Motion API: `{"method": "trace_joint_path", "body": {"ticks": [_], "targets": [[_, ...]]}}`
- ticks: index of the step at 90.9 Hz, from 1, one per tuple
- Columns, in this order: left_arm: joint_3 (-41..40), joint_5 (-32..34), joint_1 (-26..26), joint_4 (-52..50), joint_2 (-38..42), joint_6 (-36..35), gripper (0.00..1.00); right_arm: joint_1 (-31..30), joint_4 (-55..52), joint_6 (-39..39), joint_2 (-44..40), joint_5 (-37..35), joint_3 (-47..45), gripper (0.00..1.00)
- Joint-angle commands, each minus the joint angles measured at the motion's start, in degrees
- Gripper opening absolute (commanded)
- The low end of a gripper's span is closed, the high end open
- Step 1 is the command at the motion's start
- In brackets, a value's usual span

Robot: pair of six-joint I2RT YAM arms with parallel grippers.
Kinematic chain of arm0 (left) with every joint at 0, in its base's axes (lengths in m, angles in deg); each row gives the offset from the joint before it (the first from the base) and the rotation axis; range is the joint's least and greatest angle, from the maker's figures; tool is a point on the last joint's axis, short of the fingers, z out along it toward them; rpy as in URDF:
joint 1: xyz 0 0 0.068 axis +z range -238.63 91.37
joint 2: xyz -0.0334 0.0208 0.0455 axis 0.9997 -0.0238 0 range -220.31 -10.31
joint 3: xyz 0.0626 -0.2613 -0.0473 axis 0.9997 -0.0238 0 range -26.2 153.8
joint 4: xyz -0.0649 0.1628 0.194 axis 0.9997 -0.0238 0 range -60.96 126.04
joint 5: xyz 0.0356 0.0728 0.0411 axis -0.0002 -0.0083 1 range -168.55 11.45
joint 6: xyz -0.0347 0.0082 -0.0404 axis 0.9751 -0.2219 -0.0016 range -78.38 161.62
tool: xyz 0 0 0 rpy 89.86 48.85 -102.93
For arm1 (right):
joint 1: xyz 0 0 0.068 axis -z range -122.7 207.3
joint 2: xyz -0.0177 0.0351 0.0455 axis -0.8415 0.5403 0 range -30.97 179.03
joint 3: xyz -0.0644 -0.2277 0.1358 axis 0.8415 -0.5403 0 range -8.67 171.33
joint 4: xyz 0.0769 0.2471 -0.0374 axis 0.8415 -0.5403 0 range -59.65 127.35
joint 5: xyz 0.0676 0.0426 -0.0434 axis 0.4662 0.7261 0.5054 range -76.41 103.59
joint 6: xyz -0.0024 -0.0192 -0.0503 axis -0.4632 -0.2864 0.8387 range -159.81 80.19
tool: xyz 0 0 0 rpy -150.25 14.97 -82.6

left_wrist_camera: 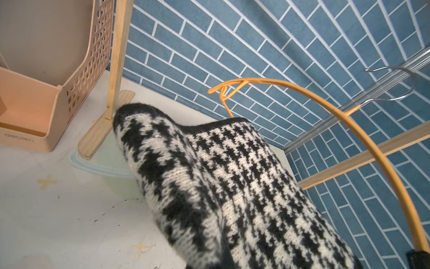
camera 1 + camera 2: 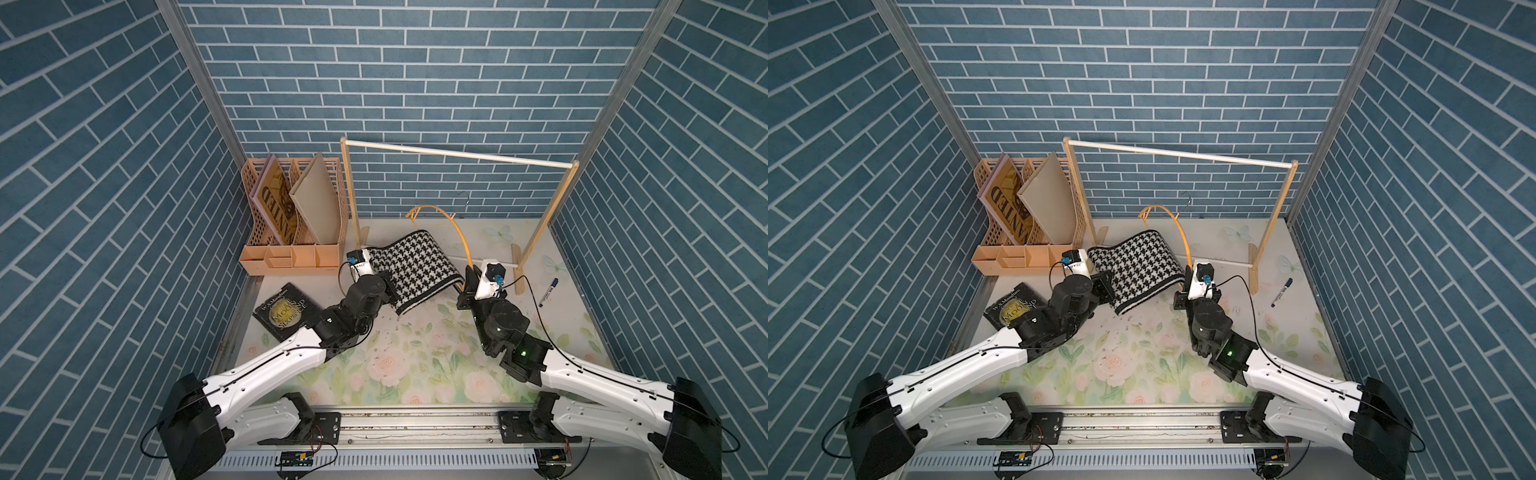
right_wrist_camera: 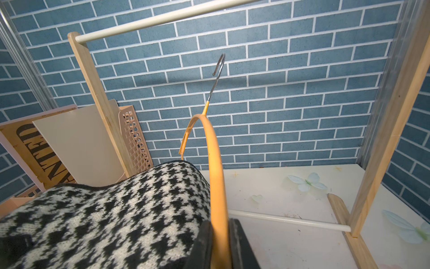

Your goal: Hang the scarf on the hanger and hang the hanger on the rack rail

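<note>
The black-and-white houndstooth scarf [image 2: 411,266] arches up over the low part of the hanger [image 3: 215,163] and sags on both sides; its front end is held up off the table. My left gripper [image 2: 384,277] is shut on the scarf's left edge, with the cloth [image 1: 232,186] covering its fingers in the left wrist view. My right gripper [image 3: 220,227] is shut on one end of the curved orange hanger and holds it upright, metal hook [image 3: 218,72] uppermost. The scarf [image 3: 116,209] presses against that gripper's finger [image 3: 204,235].
A tall wooden rail rack [image 2: 457,154] stands behind and over the hanger, its feet and low rod [image 3: 288,220] on the table. A peach file organizer [image 2: 291,216] stands at the back left. A dark book [image 2: 286,316] lies at the left, a blue marker [image 2: 548,291] at the right.
</note>
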Motion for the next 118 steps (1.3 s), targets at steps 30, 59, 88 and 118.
{"method": "trace_joint_path", "body": {"ticks": [30, 59, 88, 118], "targets": [[-2.3, -4.3, -0.3, 14.1, -8.6, 0.3, 0.62, 1.5, 10.1, 6.8, 0.3, -1.0, 5.0, 0.00], [-1.9, -5.3, -0.3, 16.1, -15.3, 1.2, 0.62, 1.6, 9.7, 9.4, -0.9, -0.3, 6.6, 0.00], [-1.8, -0.5, -0.3, 13.2, -12.0, -2.7, 0.63, 1.7, 9.2, 10.6, -1.8, 0.2, 8.2, 0.00], [-6.4, 8.0, -0.4, 10.3, -2.4, -8.3, 0.78, 1.6, 9.2, 12.9, 0.4, 2.0, 12.8, 0.00]]}}
